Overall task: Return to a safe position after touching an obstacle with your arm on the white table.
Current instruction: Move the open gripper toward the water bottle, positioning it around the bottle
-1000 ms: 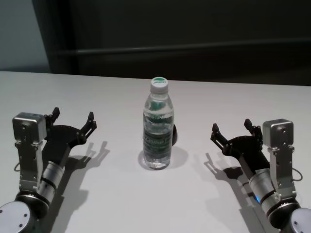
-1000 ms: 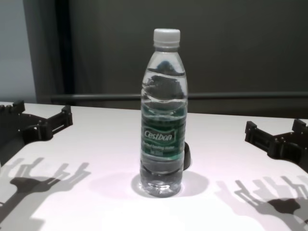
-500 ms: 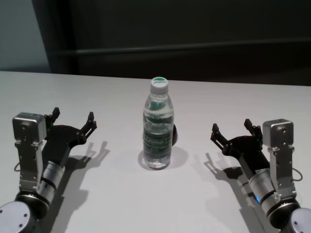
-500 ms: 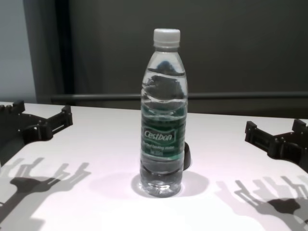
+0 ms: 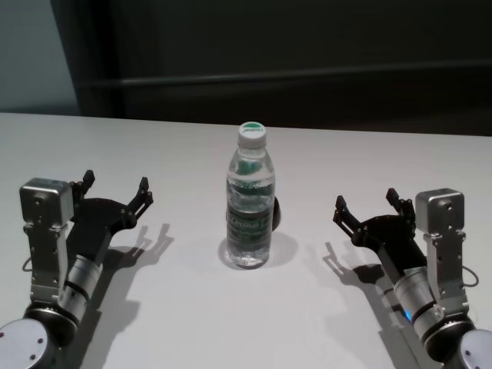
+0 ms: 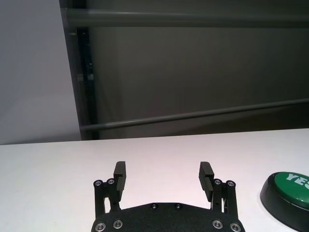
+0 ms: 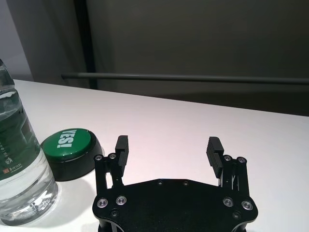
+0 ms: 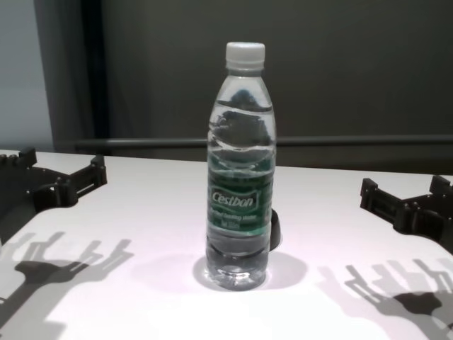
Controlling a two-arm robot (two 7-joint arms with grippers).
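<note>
The obstacle, a clear water bottle (image 5: 250, 204) with a white cap and a green "Cestbon" label (image 8: 241, 202), stands upright in the middle of the white table (image 5: 231, 323). My left gripper (image 5: 116, 183) hovers low over the table well to the bottle's left, open and empty; the left wrist view shows its fingers (image 6: 119, 175) spread with bare table between them. My right gripper (image 5: 366, 200) sits equally far off on the bottle's right, open and empty. The right wrist view shows the bottle (image 7: 19, 159) off to one side, apart from the right gripper (image 7: 169, 147).
A green push button on a dark base (image 7: 72, 145) rests just behind the bottle on its right side, mostly hidden as a dark lump (image 5: 275, 214) in the head view. A dark wall with a horizontal rail (image 8: 354, 140) runs past the table's far edge.
</note>
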